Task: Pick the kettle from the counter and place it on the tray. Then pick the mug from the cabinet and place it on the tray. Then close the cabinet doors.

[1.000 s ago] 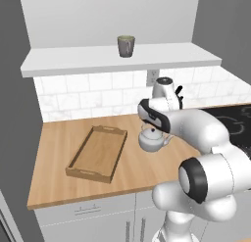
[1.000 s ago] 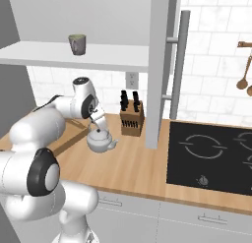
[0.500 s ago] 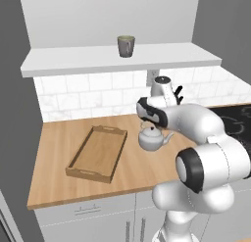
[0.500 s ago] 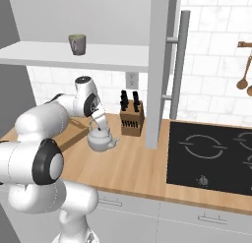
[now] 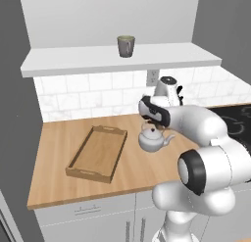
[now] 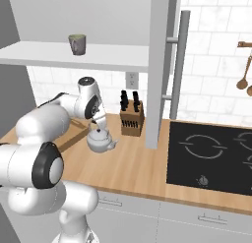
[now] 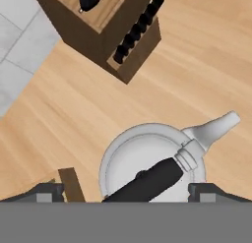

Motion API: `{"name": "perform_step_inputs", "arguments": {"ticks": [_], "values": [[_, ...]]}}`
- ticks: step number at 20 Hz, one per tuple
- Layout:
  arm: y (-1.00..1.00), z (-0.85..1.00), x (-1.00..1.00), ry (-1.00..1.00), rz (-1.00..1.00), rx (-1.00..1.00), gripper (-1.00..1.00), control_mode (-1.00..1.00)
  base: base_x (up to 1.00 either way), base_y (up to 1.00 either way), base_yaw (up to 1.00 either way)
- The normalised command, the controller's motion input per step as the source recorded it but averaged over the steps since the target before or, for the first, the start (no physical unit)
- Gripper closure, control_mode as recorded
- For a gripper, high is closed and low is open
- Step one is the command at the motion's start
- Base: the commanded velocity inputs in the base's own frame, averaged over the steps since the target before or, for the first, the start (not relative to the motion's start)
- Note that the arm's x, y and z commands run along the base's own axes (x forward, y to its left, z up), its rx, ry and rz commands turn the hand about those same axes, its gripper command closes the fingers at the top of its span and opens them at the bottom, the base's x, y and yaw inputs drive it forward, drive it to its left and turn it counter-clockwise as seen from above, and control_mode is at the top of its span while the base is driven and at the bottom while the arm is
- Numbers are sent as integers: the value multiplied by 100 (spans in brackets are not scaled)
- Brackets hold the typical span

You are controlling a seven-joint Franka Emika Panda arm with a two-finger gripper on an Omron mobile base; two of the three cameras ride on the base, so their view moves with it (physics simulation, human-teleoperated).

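While the gripper (image 7: 125, 200) is straddling the kettle (image 5: 152, 139) on the counter (image 5: 54, 157) right of the tray (image 5: 78, 162) (fingers wide, unclosed), it's risking clipping the handle.

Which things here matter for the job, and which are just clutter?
Job: kettle under the gripper, tray, mug on the cabinet shelf, cabinet door, counter.
Clutter: knife block, hob, hanging spoons.
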Motion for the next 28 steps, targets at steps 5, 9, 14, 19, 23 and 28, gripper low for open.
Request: {"name": "perform_step_inputs", "arguments": {"ticks": [5,9,14,19,23,28], "values": [[0,-18,0,0,-4,0,-100,-100,0,0,0],[0,-17,0,0,-4,0,-100,-100,0,0,0],[0,-18,0,0,-4,0,100,-100,0,0,0],[0,0,0,0,0,0,100,-100,0,0,0],[3,0,-4,0,1,0,100,-100,0,0,0],[15,0,-27,0,2,0,100,-100,0,0,0]]}}
